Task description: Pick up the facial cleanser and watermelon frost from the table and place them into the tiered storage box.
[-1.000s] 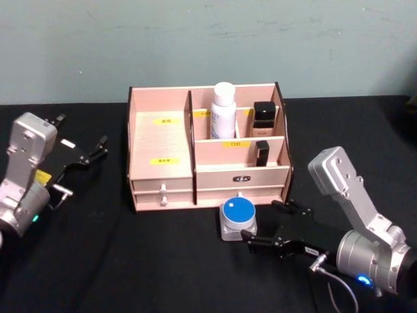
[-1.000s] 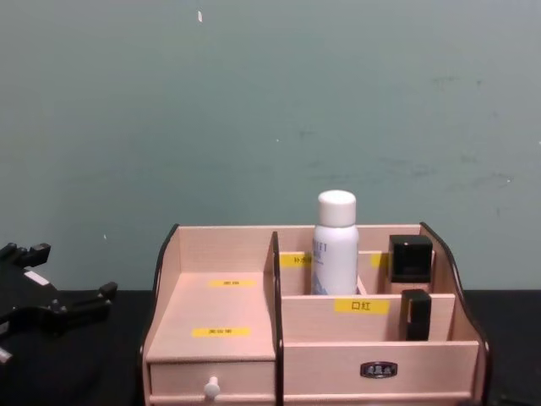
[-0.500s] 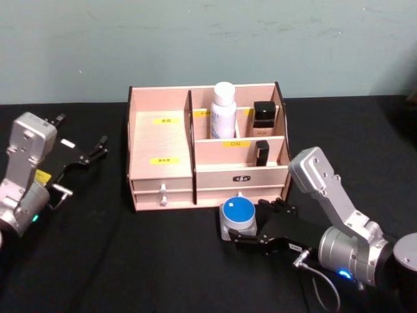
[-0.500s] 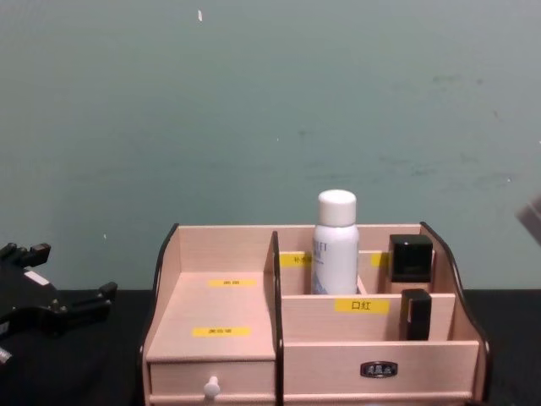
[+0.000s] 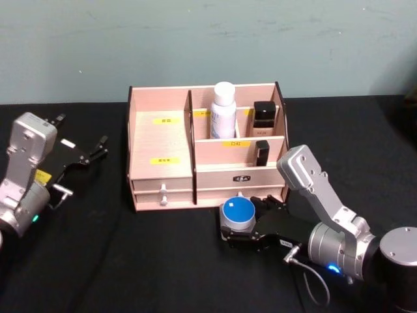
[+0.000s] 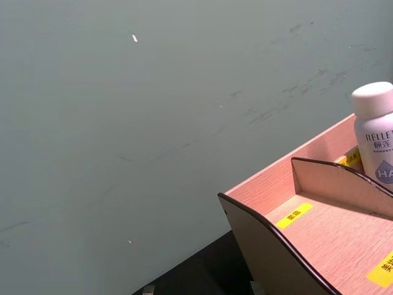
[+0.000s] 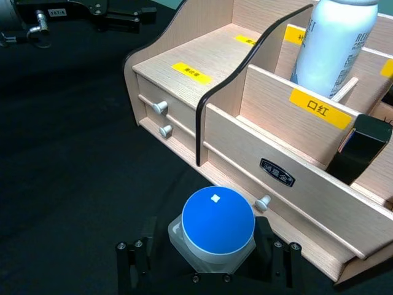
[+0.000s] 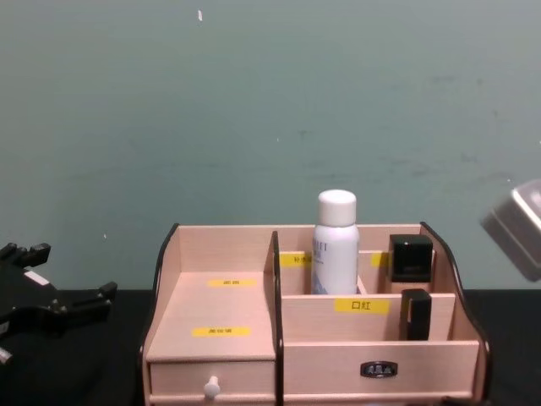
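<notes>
A squat clear jar with a round blue lid (image 5: 236, 215) (image 7: 215, 224) stands on the black table just in front of the tiered storage box (image 5: 159, 140) (image 8: 220, 313). My right gripper (image 5: 246, 222) (image 7: 209, 261) is open low around this jar, one finger on each side. A white bottle (image 5: 223, 111) (image 8: 336, 245) (image 7: 334, 46) stands upright in a back compartment of the box. I cannot tell from the labels which is the facial cleanser and which the watermelon frost. My left gripper (image 5: 78, 140) (image 8: 68, 275) hangs open and empty left of the box.
Two small black containers (image 5: 264, 114) (image 5: 262, 153) stand in the box's right compartments. The box has white-knobbed drawers (image 7: 159, 109) at its front left. Bare black tabletop (image 5: 117, 261) spreads in front and to both sides. A green wall stands close behind the box.
My right gripper has slid left along the table until its fingers flank the blue-lidded jar. The right arm's grey housing has come into the chest view's right edge. The left arm has not moved.
</notes>
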